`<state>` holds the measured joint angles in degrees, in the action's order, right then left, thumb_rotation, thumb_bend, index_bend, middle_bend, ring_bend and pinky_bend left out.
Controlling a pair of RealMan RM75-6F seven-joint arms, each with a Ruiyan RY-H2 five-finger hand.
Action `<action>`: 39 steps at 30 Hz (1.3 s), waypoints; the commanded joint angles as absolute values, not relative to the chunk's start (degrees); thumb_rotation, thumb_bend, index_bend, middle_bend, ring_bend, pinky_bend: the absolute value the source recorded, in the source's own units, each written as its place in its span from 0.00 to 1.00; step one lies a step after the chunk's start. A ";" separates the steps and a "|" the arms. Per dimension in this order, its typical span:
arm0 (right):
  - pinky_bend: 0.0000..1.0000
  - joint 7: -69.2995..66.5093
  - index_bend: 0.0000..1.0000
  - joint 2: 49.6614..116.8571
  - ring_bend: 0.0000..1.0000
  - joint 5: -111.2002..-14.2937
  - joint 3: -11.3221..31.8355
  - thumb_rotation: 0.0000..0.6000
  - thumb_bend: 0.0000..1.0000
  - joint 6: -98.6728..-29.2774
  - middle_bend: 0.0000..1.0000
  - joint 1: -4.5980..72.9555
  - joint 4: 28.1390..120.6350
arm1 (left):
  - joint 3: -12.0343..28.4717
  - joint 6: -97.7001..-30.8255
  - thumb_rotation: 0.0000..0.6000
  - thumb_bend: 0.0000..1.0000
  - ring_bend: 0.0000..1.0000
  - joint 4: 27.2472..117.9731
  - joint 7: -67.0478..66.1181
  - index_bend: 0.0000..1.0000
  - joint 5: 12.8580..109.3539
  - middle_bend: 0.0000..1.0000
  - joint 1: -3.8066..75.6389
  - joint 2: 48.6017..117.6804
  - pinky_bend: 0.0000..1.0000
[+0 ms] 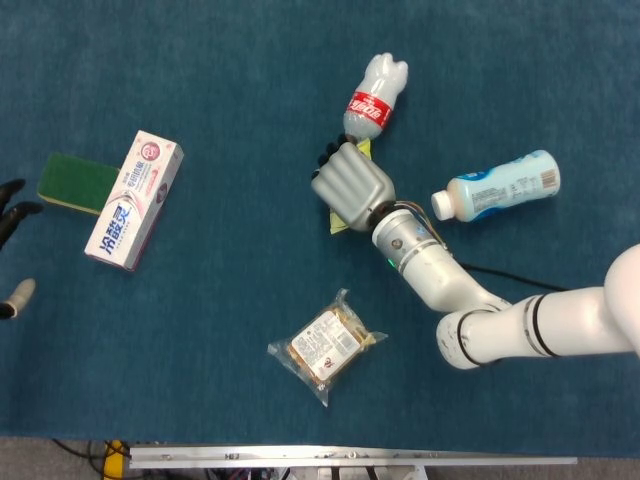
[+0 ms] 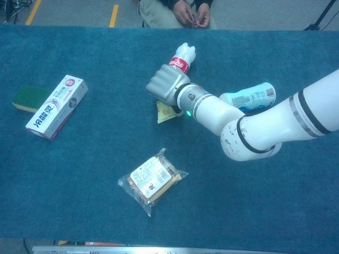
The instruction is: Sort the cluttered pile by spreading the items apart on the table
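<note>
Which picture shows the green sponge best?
The head view: the sponge lies flat with most of its top showing beside the box. The chest view shows it smaller and at a slant.
</note>
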<state>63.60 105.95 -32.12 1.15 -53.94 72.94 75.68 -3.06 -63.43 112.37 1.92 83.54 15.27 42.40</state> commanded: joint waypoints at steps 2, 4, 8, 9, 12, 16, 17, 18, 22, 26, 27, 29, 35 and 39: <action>0.31 62.28 0.45 105.10 0.31 -33.94 1.78 1.00 0.00 -54.06 0.40 72.16 76.84 | -2.99 -63.47 1.00 0.34 0.01 112.27 2.05 0.14 83.54 0.03 15.25 42.52 0.15; 0.32 61.42 0.45 104.51 0.31 -34.82 2.12 1.00 0.00 -54.13 0.40 71.79 77.85 | -2.97 -63.51 1.00 0.34 0.01 112.22 2.08 0.14 83.61 0.03 15.24 42.54 0.15; 0.32 58.33 0.45 101.89 0.31 -38.00 3.18 1.00 0.00 -54.29 0.41 70.79 82.27 | -2.93 -63.56 1.00 0.34 0.01 112.25 2.00 0.14 83.67 0.03 15.22 42.49 0.15; 0.32 57.45 0.45 101.13 0.31 -38.87 3.35 1.00 0.00 -54.25 0.41 70.51 83.55 | -2.93 -63.58 1.00 0.34 0.01 112.25 1.97 0.14 83.68 0.03 15.21 42.46 0.15; 0.32 54.54 0.45 98.52 0.31 -41.33 3.75 1.00 0.00 -53.77 0.41 69.54 88.22 | -2.86 -63.49 1.00 0.34 0.01 112.28 1.79 0.14 83.56 0.03 15.27 42.47 0.15; 0.32 51.12 0.45 96.31 0.31 -44.06 3.83 1.00 0.00 -52.52 0.41 68.62 93.34 | -2.79 -63.03 1.00 0.34 0.01 112.52 1.24 0.14 83.46 0.03 15.54 42.67 0.15; 0.32 50.74 0.45 96.20 0.31 -44.44 3.80 1.00 0.00 -52.25 0.41 68.60 93.94 | -2.78 -62.96 1.00 0.34 0.01 112.62 1.06 0.14 83.48 0.03 15.60 42.71 0.15; 0.32 50.48 0.45 96.28 0.31 -44.85 3.74 1.00 0.00 -52.06 0.41 68.61 94.32 | -2.76 -62.93 1.00 0.34 0.01 112.74 0.89 0.14 83.49 0.03 15.65 42.75 0.15; 0.32 49.91 0.45 97.34 0.31 -44.21 3.77 1.00 0.00 -51.13 0.41 68.96 95.05 | -2.79 -63.28 1.00 0.34 0.01 113.31 0.40 0.14 83.66 0.03 15.49 42.63 0.15; 0.32 49.54 0.45 98.69 0.31 -43.41 4.04 1.00 0.00 -50.48 0.41 69.57 95.43 | -3.06 -63.56 1.00 0.34 0.01 113.52 0.19 0.14 83.55 0.03 15.09 42.19 0.15; 0.32 49.41 0.44 98.88 0.31 -43.31 4.07 1.00 0.00 -50.28 0.41 69.70 95.61 | -3.09 -63.58 1.00 0.34 0.01 113.51 0.21 0.14 83.49 0.03 15.04 42.13 0.15; 0.32 49.17 0.40 99.11 0.30 -43.11 4.07 1.00 0.00 -49.79 0.40 70.02 96.04 | -3.08 -63.66 1.00 0.34 0.01 113.53 0.27 0.14 83.40 0.03 14.96 42.09 0.15; 0.32 48.53 0.16 97.01 0.24 -42.93 3.08 1.00 0.00 -48.30 0.30 70.56 98.01 | -3.11 -63.71 1.00 0.34 0.01 113.65 0.08 0.14 83.60 0.03 14.91 42.02 0.15; 0.32 47.66 0.07 95.03 0.22 -43.75 2.72 1.00 0.00 -48.51 0.26 70.40 99.52 | -2.99 -63.35 1.00 0.34 0.01 113.60 -0.01 0.14 83.59 0.03 15.16 42.28 0.15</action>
